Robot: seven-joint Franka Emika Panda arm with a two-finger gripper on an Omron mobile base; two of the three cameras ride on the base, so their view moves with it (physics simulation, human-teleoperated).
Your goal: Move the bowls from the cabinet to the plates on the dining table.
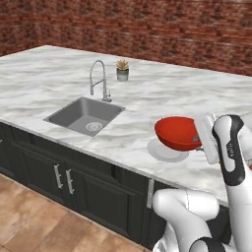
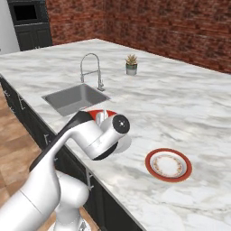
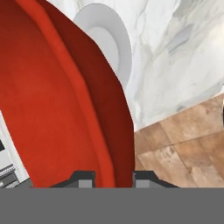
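Item: red bowl [image 1: 177,133], clamped by its rim in the gripper [image 3: 113,178], is held just above the pale plate [image 1: 166,151] on the table [image 1: 59,83]. The plate is seen directly beneath; a red-orange plate [image 2: 168,165] is set nearby.

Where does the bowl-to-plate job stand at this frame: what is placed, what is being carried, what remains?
One bowl is placed already. In hand: the tool grips the red bowl by its rim, holding it above the pale plate near the marble table's front edge. Left: setting it down there; the red-orange plate already holds the other bowl.
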